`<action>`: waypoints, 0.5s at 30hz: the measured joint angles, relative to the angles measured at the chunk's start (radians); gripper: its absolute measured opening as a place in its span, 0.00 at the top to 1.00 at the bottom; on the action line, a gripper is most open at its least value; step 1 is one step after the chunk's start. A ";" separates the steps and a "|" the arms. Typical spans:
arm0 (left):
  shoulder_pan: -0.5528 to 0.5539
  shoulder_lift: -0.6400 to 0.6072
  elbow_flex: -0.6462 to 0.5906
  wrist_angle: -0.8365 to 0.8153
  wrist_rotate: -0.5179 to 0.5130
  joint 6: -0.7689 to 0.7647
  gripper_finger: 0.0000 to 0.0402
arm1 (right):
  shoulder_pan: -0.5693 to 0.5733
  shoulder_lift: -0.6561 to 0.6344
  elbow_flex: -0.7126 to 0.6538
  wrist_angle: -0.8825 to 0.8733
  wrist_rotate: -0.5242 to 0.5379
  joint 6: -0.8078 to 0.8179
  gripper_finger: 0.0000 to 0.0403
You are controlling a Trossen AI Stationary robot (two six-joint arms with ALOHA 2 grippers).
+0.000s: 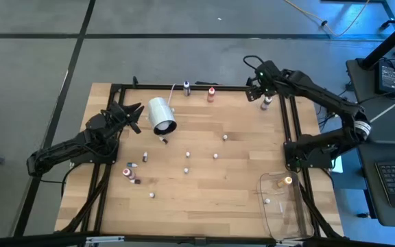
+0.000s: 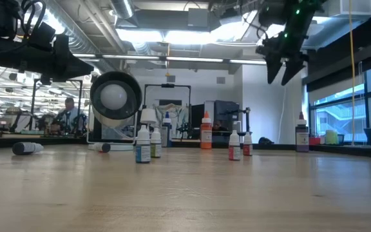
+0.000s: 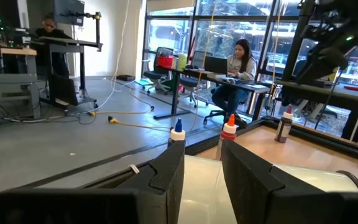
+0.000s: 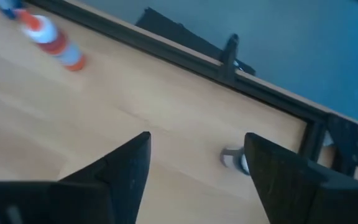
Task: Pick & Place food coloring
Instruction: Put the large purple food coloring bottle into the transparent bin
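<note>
Bottles of food coloring, tiny hard plastic droppers, stand scattered across the wooden table [image 1: 204, 192], and the open-jawed right gripper [image 1: 260, 89] hovers above the dark, white-capped one [image 1: 267, 103] at the far right edge (light, tippy, best pinched mid-body), while the left gripper [image 1: 130, 115], also open, waits beside the white cylinder [image 1: 161, 115].

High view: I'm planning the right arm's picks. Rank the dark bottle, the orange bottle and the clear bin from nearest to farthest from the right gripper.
Right gripper at the far right corner:
1. Dark bottle, just beside it.
2. Orange bottle, along the far edge.
3. Clear bin, near right corner.
</note>
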 joint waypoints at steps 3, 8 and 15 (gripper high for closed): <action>0.000 0.000 0.000 0.000 0.000 0.000 0.74 | -0.052 0.054 0.000 -0.001 0.000 -0.004 0.38; 0.000 0.000 0.000 0.000 0.000 0.000 0.74 | -0.132 0.133 0.000 -0.002 0.000 -0.005 0.40; 0.000 0.000 0.000 0.000 0.000 0.000 0.74 | -0.218 0.183 0.000 -0.004 -0.016 -0.005 0.44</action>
